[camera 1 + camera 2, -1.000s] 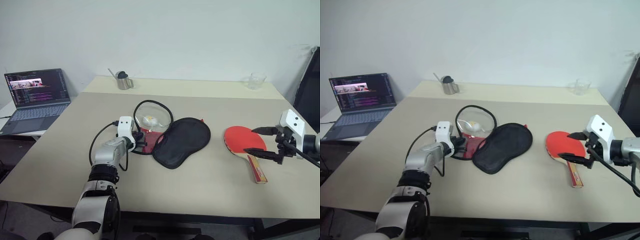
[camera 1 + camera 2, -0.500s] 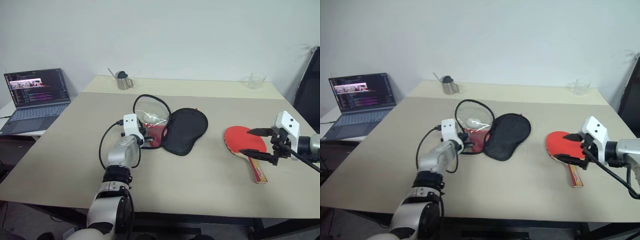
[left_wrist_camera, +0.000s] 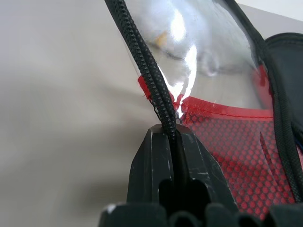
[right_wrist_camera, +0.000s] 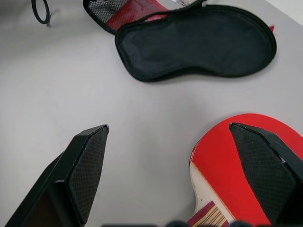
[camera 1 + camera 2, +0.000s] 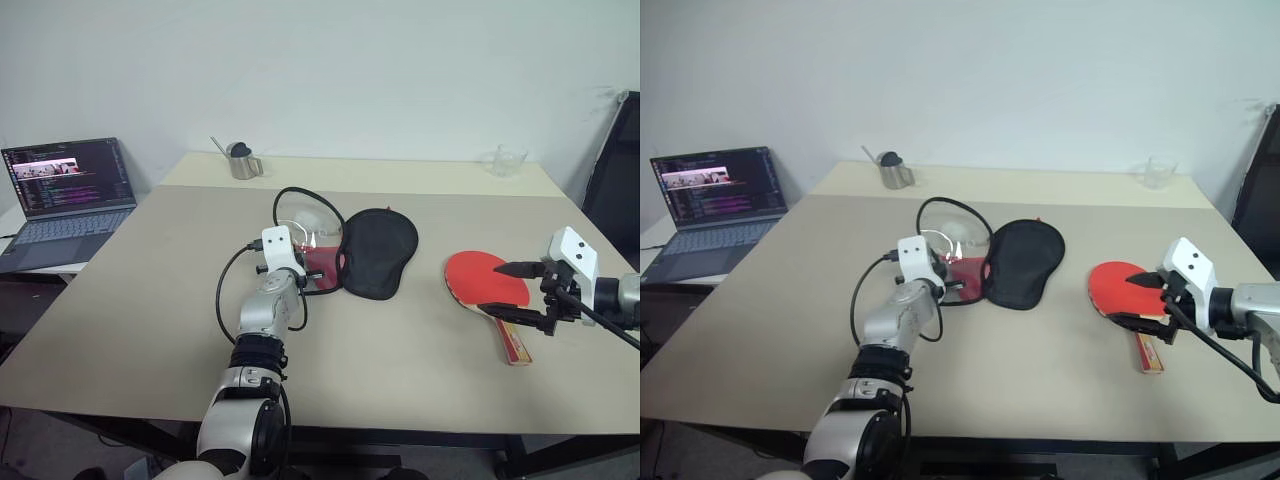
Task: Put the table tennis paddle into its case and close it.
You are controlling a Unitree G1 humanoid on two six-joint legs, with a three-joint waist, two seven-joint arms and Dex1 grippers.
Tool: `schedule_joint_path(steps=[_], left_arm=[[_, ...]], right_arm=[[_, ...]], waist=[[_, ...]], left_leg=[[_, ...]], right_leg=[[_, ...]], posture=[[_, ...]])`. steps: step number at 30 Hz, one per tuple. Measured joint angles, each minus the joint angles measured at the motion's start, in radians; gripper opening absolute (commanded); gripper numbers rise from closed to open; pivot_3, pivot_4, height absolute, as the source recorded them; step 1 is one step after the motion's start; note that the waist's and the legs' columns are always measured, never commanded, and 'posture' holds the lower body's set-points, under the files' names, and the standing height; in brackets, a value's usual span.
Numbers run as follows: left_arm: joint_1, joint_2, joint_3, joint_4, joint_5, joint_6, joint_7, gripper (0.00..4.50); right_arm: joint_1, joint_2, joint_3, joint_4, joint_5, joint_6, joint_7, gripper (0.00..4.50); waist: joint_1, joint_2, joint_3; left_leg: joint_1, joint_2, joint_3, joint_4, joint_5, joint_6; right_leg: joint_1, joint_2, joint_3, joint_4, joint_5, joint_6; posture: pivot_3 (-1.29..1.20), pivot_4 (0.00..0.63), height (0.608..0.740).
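Near the right edge of the beige table (image 5: 420, 340) lies the table tennis paddle (image 5: 488, 283), a flat bat with a round red rubber face and a short wooden handle striped red and yellow, the handle pointing toward the near edge. The right gripper (image 5: 512, 289) hangs just over it with its two black fingers spread wide, one above the red face and one beside the handle, holding nothing.

Toward the middle of the table lies the case (image 5: 377, 250), a soft paddle-shaped zip pouch lying unzipped: its black half rests flat, well apart from the paddle, while its red mesh-lined half (image 3: 236, 146) with a clear plastic pocket stands lifted on the side nearer the left edge. The left gripper (image 3: 173, 142) is pinched tight on the black zip edge (image 3: 142, 66) of that lifted half.

Along the far edge stand a small metal jug (image 5: 241, 160) toward the left corner and a clear glass cup (image 5: 509, 161) toward the right corner. Off the left edge, an open laptop (image 5: 62, 195) sits on a separate surface.
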Motion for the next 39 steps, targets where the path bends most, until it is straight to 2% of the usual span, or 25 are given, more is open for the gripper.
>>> schedule_joint_path(steps=[16, 20, 29, 32, 35, 39], left_arm=[[0.044, -0.062, -0.035, -0.107, 0.001, 0.043, 0.038, 0.03], [0.051, -0.062, -0.035, -0.117, 0.000, 0.056, 0.039, 1.11], [0.063, -0.027, -0.058, -0.147, 0.008, 0.070, 0.020, 4.46], [0.064, 0.010, -0.073, -0.158, 0.013, 0.070, -0.014, 4.46], [0.093, 0.110, -0.137, -0.251, -0.006, 0.076, -0.191, 4.46], [0.144, 0.371, -0.208, -0.423, -0.101, 0.117, -0.569, 4.46]], right_arm=[[0.000, -0.001, 0.000, 0.000, 0.000, 0.000, 0.002, 4.50], [0.000, -0.001, 0.000, 0.000, 0.000, 0.000, 0.003, 4.50], [0.004, -0.001, 0.000, -0.001, 0.000, 0.000, 0.003, 4.50], [0.008, -0.001, 0.000, -0.002, 0.000, 0.001, 0.002, 4.50], [0.022, -0.001, -0.007, -0.020, 0.002, 0.010, -0.008, 4.50], [0.081, -0.001, -0.042, -0.038, -0.008, 0.075, -0.083, 4.50]], waist=[[0.001, 0.000, 0.000], [0.001, 0.000, 0.000], [0.001, -0.001, 0.000], [0.000, -0.001, 0.000], [-0.001, -0.001, 0.000], [-0.005, 0.000, 0.000]], left_leg=[[0.000, -0.001, 0.000, 0.000, 0.000, 0.000], [0.000, -0.001, 0.000, 0.000, 0.000, 0.000], [0.000, -0.001, 0.000, 0.000, 0.000, 0.000], [0.000, -0.001, 0.000, 0.000, 0.000, 0.000], [0.000, 0.000, 0.000, -0.001, 0.000, 0.000], [0.000, 0.002, 0.000, -0.002, 0.000, -0.001]], right_leg=[[0.000, 0.000, 0.000, 0.000, 0.000, 0.000], [0.000, 0.000, 0.000, 0.000, 0.000, 0.000], [0.000, 0.000, 0.000, 0.000, 0.000, 0.000], [0.000, 0.000, 0.000, 0.000, 0.000, 0.000], [-0.001, 0.001, 0.000, -0.001, 0.000, 0.000], [-0.001, 0.001, 0.000, 0.000, -0.001, -0.002]], posture=[[0.00, 0.150, 0.740], [0.00, 0.150, 0.740], [0.00, 0.150, 0.740], [0.00, 0.150, 0.740], [0.00, 0.150, 0.740], [0.00, 0.150, 0.740]])
